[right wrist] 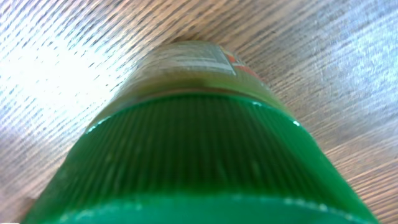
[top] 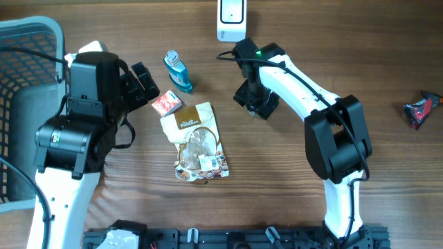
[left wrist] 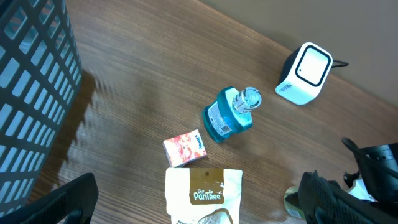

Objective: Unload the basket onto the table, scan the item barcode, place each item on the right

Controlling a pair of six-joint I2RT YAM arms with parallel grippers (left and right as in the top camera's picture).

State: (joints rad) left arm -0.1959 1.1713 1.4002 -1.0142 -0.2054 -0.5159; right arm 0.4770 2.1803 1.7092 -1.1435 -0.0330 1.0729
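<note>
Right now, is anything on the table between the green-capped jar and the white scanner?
Nothing visible stands between the green-capped jar and the white scanner. The blue bottle lies off to one side, clear of that path.

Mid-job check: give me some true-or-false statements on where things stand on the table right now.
The left gripper holds the small red carton. False: its jaws are open, the carton lying on the wooden table.
The blue liquid bottle lies in the grey mesh basket. False: it lies on the table.
A green ribbed lid fills the right wrist view. True.
The white cube scanner sits at the overhead view's top edge. True.
</note>
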